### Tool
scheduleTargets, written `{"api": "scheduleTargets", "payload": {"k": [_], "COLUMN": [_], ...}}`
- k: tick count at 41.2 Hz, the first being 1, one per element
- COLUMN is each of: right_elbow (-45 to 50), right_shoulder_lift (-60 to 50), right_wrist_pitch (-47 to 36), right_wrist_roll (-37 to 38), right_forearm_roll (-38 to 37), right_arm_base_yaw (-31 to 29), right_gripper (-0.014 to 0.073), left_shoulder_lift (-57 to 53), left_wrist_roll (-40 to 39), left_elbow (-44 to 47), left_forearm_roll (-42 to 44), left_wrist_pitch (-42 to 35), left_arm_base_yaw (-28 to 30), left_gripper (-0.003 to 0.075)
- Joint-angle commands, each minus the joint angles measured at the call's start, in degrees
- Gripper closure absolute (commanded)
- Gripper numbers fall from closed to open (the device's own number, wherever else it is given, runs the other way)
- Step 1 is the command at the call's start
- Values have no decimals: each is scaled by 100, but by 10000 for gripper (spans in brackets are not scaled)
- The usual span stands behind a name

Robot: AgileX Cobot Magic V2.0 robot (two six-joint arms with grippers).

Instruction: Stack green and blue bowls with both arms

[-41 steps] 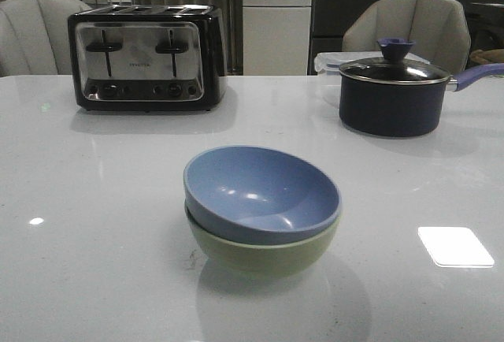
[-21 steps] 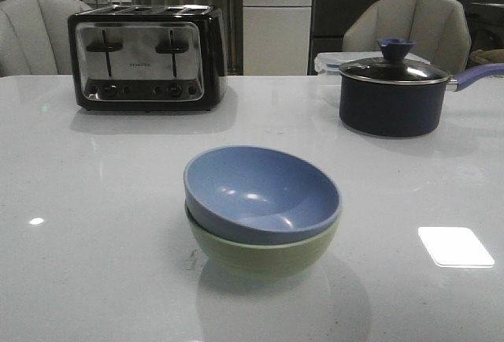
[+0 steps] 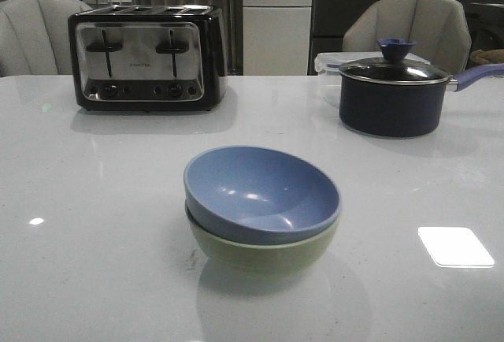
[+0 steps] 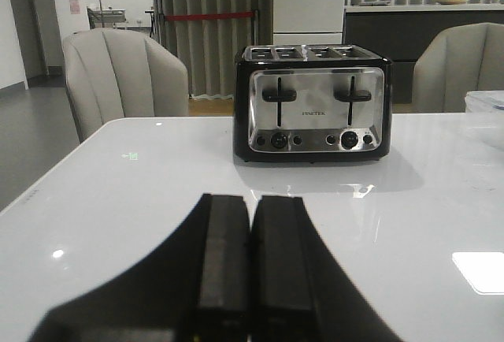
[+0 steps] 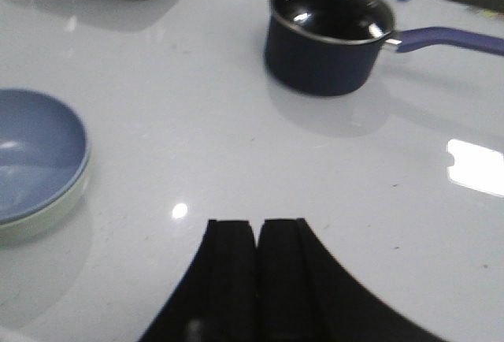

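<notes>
- Blue bowl (image 3: 262, 192) sits nested inside green bowl (image 3: 264, 251), tilted slightly, its rim riding higher on the left. Stack rests on the white table (image 3: 94, 224), mid-width, nearer the front edge than the far edge.
- Left gripper (image 4: 250, 271): fingers pressed together, nothing between them, raised over the table's left part, facing the toaster (image 3: 147, 57).
- Right gripper (image 5: 257, 267): fingers likewise closed on nothing, above bare table, well apart from the bowls.
- Toaster, black and chrome, four slots, stands toward the far left edge.
- Dark navy pot (image 3: 391, 96) with glass lid and blue handle stands toward the far right edge; a clear lidded container (image 3: 331, 62) just behind it.
- Neither arm shows in the front view.
</notes>
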Motion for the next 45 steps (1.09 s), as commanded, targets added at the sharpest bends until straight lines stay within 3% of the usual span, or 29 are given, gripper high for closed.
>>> {"api": "scheduleTargets", "payload": {"k": [1,18,32,41,45], "right_elbow": [366,2326,2312,2312,2312], "right_shoulder_lift": [-486,-1890,-1861,-1871,-1871], "right_wrist_pitch": [-1151,-2936,-2978,-3396,-3471], "right_wrist_roll": [-43,-43,-10,1904,2054], "right_forearm_roll": [47,52,59,-1373,-1373], "right_arm_base_yaw": [-277,-365,-363,-357,-357], "right_gripper": [538,538,538,538,538], "left_shoulder_lift": [-111,-111,-111,-111,-111], "left_wrist_roll": [-8,-8,-8,-8,-8], "left_elbow": [20,20,20,20,20], "left_forearm_roll": [-49,-49,-49,-49,-49], "left_wrist_pitch": [-471,-471,-471,-471,-471], "left_arm_base_yaw": [14,14,14,14,14], "left_gripper": [627,627,627,627,627]}}
